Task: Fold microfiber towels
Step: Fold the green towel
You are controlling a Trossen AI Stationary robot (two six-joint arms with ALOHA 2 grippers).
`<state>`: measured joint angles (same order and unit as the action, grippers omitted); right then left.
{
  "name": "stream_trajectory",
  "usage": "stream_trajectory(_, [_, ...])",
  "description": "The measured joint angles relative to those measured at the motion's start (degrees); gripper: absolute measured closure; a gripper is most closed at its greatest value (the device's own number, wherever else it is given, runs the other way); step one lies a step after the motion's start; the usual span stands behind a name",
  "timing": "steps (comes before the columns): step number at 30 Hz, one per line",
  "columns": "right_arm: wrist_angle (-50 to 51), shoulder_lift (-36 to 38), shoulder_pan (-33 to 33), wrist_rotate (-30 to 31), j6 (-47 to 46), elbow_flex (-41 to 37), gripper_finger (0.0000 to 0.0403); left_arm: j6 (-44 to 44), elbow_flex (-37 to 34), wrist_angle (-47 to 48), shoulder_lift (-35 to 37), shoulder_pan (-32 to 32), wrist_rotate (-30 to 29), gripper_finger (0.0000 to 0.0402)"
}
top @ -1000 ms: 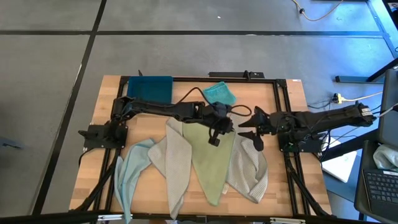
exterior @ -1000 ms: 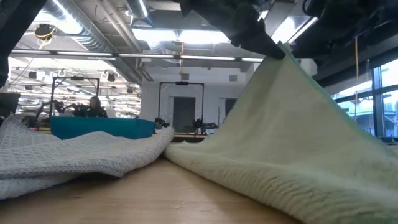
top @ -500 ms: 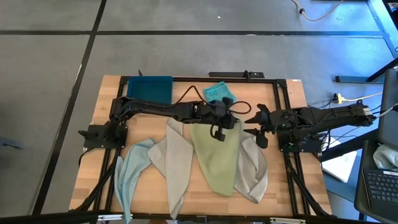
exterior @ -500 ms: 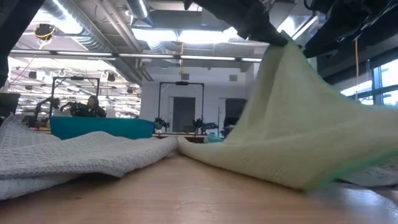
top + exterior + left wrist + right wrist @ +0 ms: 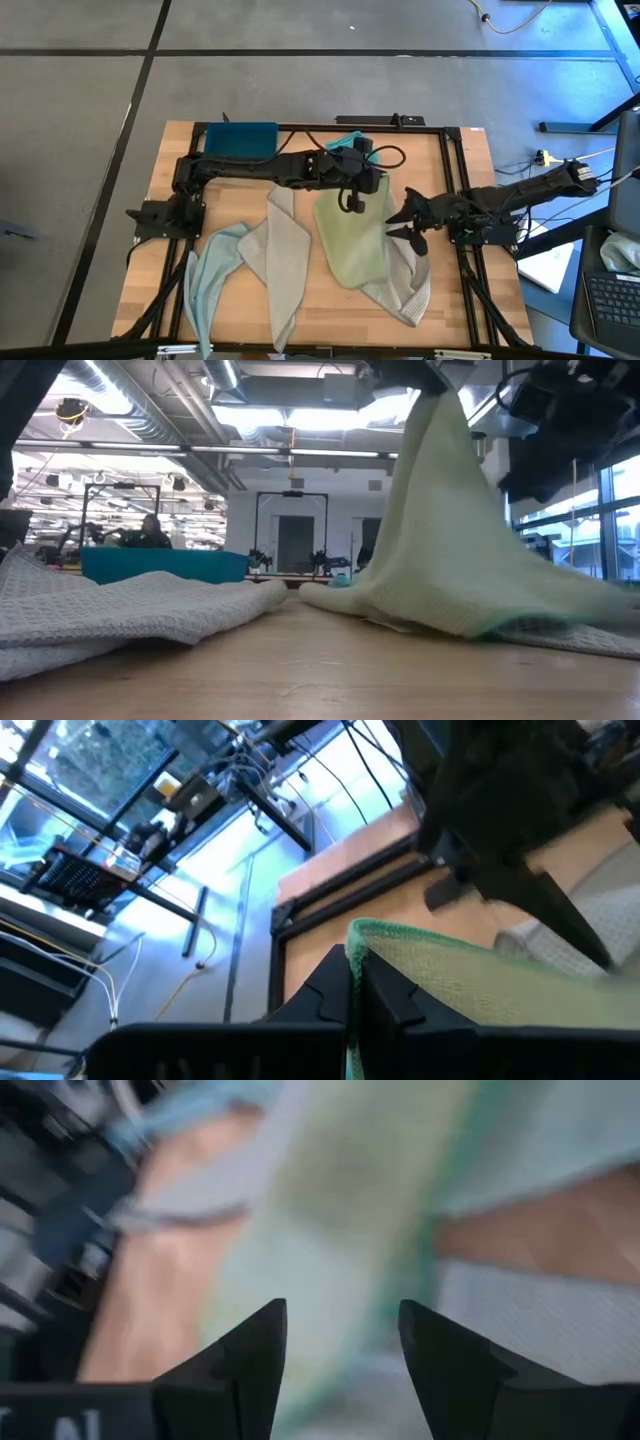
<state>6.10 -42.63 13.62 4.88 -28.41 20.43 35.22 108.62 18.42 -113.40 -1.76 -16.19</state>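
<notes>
My left gripper (image 5: 349, 199) is shut on the pale green towel (image 5: 355, 243) above the table's middle. The towel hangs from it in the low view (image 5: 440, 530), with its lower part lying on the table and on a light grey towel (image 5: 405, 283). My right gripper (image 5: 398, 222) is open and empty at the green towel's right edge. The right wrist view shows its spread fingers (image 5: 340, 1342). A second grey towel (image 5: 284, 262) and the pale blue towel (image 5: 208, 282) lie flat to the left. The teal towel (image 5: 347, 145) lies at the far side, partly behind my left arm. My left gripper pinches the green towel's stitched edge (image 5: 372, 932) between its two shut fingers, coming from the side. The held part is lifted. The cloth slopes down from the fingers, and its lower end (image 5: 350, 280) rests on the table.
A rigid dark blue tray (image 5: 238, 140) stands at the far left corner. A black frame (image 5: 452, 150) runs round the table. Bare wood shows at the near edge (image 5: 330, 335). The room shows beyond the table in the low view.
My left gripper has gone up and toward the table's far edge, still shut on the green towel. The towel's near tip has slid along the table toward the far side, and the cloth hangs steeper. My right gripper has gone a little toward the near edge, beside the towel.
</notes>
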Motion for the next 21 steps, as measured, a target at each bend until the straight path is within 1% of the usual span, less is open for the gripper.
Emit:
stream_trajectory(2, [-7.6, 0.0, 1.0, 0.7, -0.6, -2.9, 0.0206, 0.0, 0.1, 0.4, 0.0, 0.1, -0.3, 0.0401])
stream_trajectory(4, [-11.5, 0.0, 1.5, 3.3, -1.2, -5.3, 0.0206, 0.0, 0.0, 0.7, 0.0, 0.1, -0.6, 0.0401])
stream_trajectory(9, [-10.2, 0.0, 1.6, 10.8, -1.1, -7.0, 0.0206, 0.1, 0.0, 0.6, 0.0, 0.3, -1.1, 0.0401])
stream_trajectory(13, [-9.4, -0.2, 1.7, 11.2, -0.9, -7.0, 0.0206, 1.4, 0.0, 0.6, 0.0, 0.8, -2.7, 0.0401])
stream_trajectory(16, [-7.4, -1.8, 1.7, 11.9, -1.3, -7.3, 0.0206, 1.9, 0.0, 0.6, 0.0, 0.9, -3.8, 0.0401])
stream_trajectory(21, [-19.0, -6.3, 2.9, 11.5, -3.1, -11.8, 0.0206, 1.8, 0.0, 0.7, 0.0, 0.8, -4.0, 0.0402])
